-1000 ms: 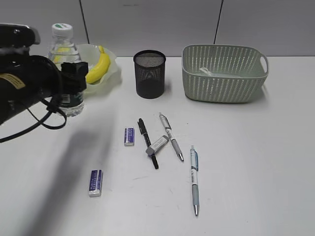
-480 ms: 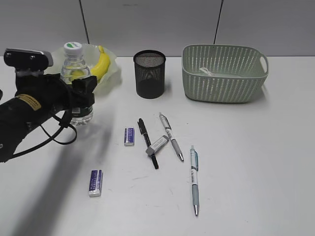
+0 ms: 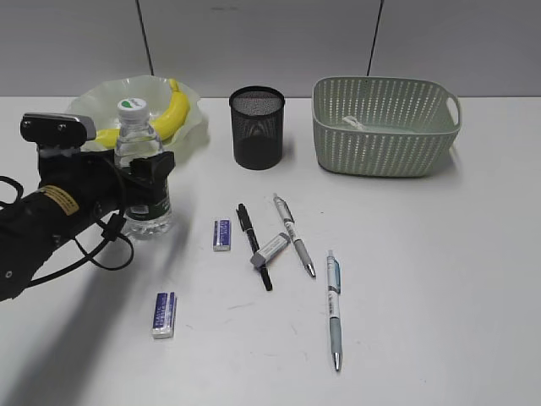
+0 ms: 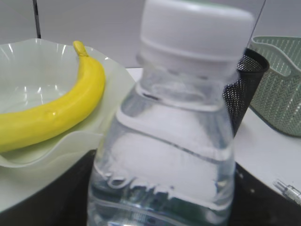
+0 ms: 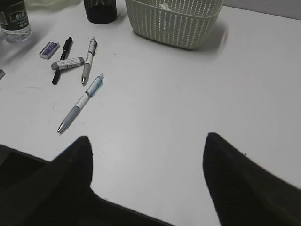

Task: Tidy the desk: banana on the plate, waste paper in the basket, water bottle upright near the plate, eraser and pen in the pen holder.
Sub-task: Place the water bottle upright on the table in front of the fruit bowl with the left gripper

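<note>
**Now: bottle upright, jaws around it**

Left gripper (image 3: 150, 182) clasps the water bottle (image 3: 142, 173), standing on the desk (image 3: 439, 279) just near of the plate (image 3: 196, 127), banana (image 3: 165, 114) inside. Right gripper (image 5: 148, 162) spread, empty, over bare tabletop. Pens, erasers lie loose mid-desk; pen holder (image 3: 257, 127) and basket (image 3: 385, 125) far side, grey wall behind.

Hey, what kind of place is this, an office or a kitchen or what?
Probably an office-style desk set up as a robot test bench: a plain white desk against grey wall panels, pens and erasers lying by a pen holder, and a robot arm at the bottle.
</note>
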Controlling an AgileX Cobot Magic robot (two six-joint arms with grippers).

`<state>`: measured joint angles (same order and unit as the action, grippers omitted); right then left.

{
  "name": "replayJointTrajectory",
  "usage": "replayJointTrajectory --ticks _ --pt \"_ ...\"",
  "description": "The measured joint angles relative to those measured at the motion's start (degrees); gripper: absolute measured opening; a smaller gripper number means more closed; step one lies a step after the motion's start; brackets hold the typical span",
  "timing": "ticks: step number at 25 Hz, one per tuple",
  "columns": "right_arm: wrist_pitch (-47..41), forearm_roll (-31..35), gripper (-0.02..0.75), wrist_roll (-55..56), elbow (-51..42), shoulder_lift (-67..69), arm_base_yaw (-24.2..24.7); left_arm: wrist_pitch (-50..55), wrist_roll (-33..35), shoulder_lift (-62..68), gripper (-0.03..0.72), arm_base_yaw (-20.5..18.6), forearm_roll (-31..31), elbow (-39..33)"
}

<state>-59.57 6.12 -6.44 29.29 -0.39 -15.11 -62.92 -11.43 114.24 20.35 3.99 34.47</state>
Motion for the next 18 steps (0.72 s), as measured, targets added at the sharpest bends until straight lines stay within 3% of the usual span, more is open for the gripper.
replayJointTrajectory --ticks 18 --pt "0.0 0.0 0.573 0.0 0.0 0.0 0.0 -2.62 -0.05 -4.03 0.562 0.0 -2.34 -2.79"
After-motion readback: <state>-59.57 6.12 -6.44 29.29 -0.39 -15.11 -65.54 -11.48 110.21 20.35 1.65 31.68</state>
